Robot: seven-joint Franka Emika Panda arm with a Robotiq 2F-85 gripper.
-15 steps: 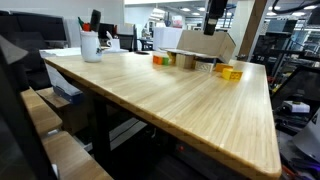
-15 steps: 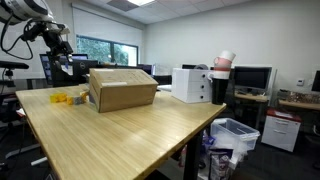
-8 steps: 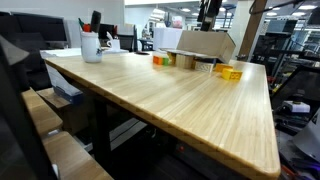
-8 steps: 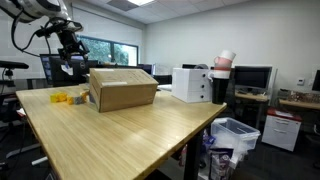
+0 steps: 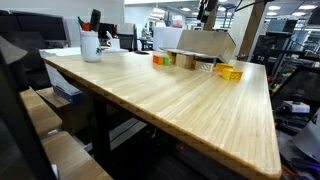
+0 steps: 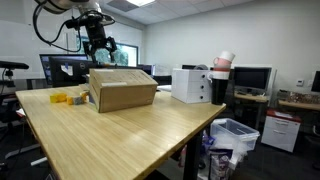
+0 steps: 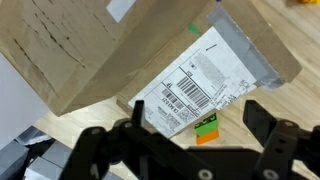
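Observation:
My gripper (image 7: pixel 200 135) is open and empty, its two dark fingers spread wide. It hangs in the air above a brown cardboard box (image 7: pixel 130 50) with a white shipping label (image 7: pixel 195 85). A small green and orange block (image 7: pixel 206 128) lies on the wooden table beside the box, seen between my fingers. In both exterior views the gripper (image 6: pixel 100 48) (image 5: pixel 208 12) is well above the box (image 6: pixel 123 90) (image 5: pixel 205 43), not touching it.
Small yellow and orange blocks (image 6: pixel 62 98) (image 5: pixel 230 71) lie near the box. A white mug with pens (image 5: pixel 91 46) stands at a table corner. A white drawer unit sits on the table, a bin (image 6: pixel 235 135) beside it on the floor.
My gripper has travelled sideways through the air from beyond the table's end to above the cardboard box. It stays open. Nothing on the table has moved.

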